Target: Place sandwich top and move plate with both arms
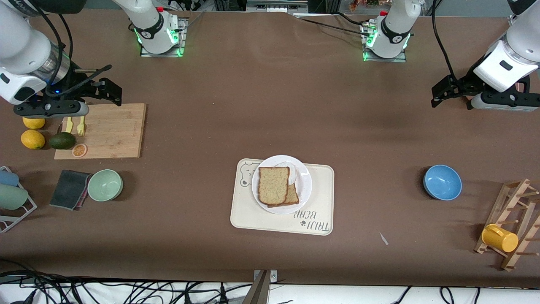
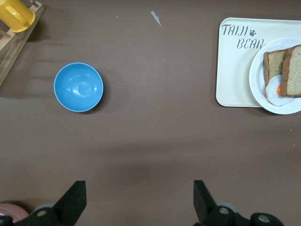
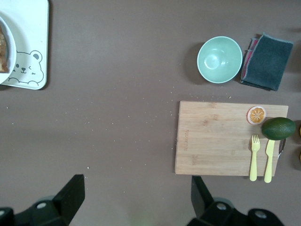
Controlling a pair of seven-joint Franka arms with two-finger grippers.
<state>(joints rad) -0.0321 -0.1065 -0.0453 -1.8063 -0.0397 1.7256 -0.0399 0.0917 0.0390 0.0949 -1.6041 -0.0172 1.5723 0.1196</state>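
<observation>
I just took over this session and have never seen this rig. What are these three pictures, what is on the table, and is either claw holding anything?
Two white robot arms work at a brown table. The wide picture looks down from across the table; the other two come from cameras on each wrist. In the middle, a plate sits on a cream tray, carrying the sandwich: the top slice lies over a darker slice and an egg. The left claw hangs open and empty, up the table from a blue bowl. The right claw hangs open and empty over a cutting board, near a green bowl.
</observation>
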